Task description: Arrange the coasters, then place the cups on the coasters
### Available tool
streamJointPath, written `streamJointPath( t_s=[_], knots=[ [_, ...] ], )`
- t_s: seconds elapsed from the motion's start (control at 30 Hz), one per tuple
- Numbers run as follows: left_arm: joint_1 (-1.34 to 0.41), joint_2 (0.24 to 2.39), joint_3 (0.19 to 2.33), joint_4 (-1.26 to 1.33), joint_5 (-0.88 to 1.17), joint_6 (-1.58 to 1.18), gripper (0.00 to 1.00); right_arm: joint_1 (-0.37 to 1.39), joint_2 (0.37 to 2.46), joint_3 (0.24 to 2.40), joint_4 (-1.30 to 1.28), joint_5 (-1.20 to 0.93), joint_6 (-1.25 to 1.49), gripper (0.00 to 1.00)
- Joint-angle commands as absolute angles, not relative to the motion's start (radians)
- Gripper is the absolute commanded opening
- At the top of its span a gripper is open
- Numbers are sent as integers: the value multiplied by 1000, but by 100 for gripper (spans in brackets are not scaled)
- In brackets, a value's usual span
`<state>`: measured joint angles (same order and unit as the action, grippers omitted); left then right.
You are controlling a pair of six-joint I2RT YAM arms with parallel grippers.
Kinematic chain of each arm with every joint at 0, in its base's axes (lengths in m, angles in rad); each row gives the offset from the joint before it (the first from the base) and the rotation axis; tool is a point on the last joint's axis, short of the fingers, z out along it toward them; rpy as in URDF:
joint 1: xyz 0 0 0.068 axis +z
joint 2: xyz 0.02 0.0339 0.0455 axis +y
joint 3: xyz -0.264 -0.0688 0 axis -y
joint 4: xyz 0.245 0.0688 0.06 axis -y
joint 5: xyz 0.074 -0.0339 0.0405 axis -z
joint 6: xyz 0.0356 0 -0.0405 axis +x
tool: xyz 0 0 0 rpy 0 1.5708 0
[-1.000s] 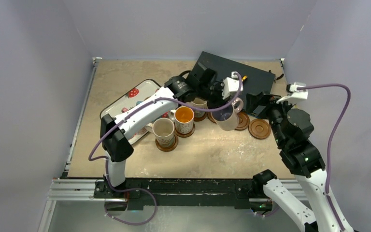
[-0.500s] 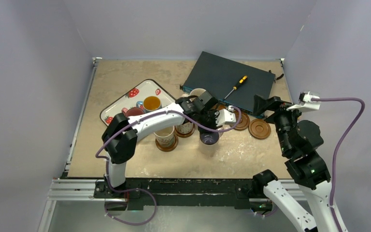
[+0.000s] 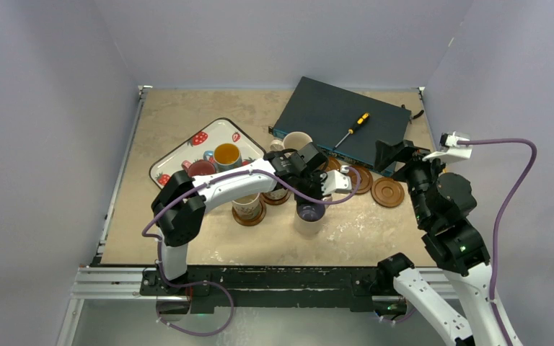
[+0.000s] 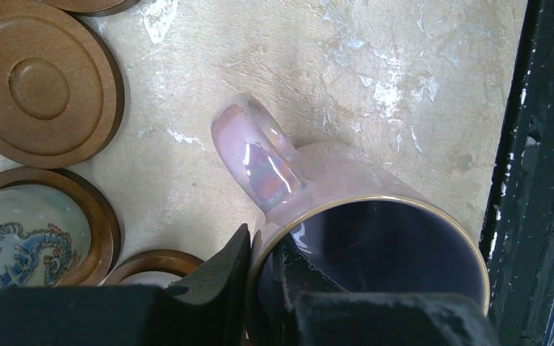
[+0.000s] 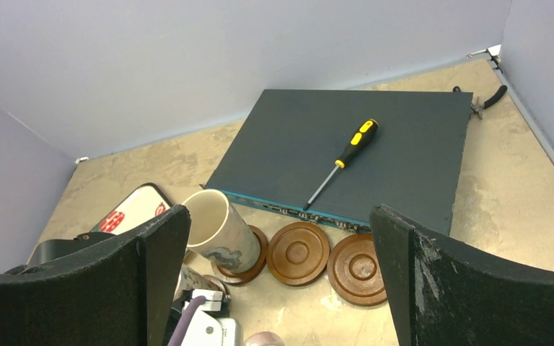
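over bare table [image 3: 187, 122] near the empty coasters [image 3: 388, 192], the left gripper [image 4: 263, 252] pinches the pink cup [image 4: 346, 209] by its rim, one finger inside, apparently so it hangs upright, while the right gripper [image 5: 278, 216] hovers spread wide.

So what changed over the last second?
The left gripper, shut on the pink mug by its rim throughout, carried it from above the far coasters toward the arms' bases and down to the bare table. The right gripper shifted slightly, still open. The other mugs, tray and screwdriver stayed put.
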<state>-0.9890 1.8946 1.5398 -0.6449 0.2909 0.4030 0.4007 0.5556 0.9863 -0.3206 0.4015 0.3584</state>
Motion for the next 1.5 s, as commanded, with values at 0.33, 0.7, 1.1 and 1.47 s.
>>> streamJointPath(
  t_s=[0.33, 0.7, 1.1, 1.47],
  knots=[
    [-991, 1799, 1543, -585, 304, 346, 18, 404, 569, 1004, -342, 384, 366, 98],
    [-959, 1601, 1569, -518, 335, 248, 50, 403, 595, 1021, -393, 343, 367, 98],
    [-574, 1318, 1348, -218, 133, -79, 56, 404, 768, 951, -507, -24, 449, 81],
    [-449, 1257, 1139, -57, 60, -143, 56, 631, 934, 819, -557, -38, 614, 66]
  ],
)
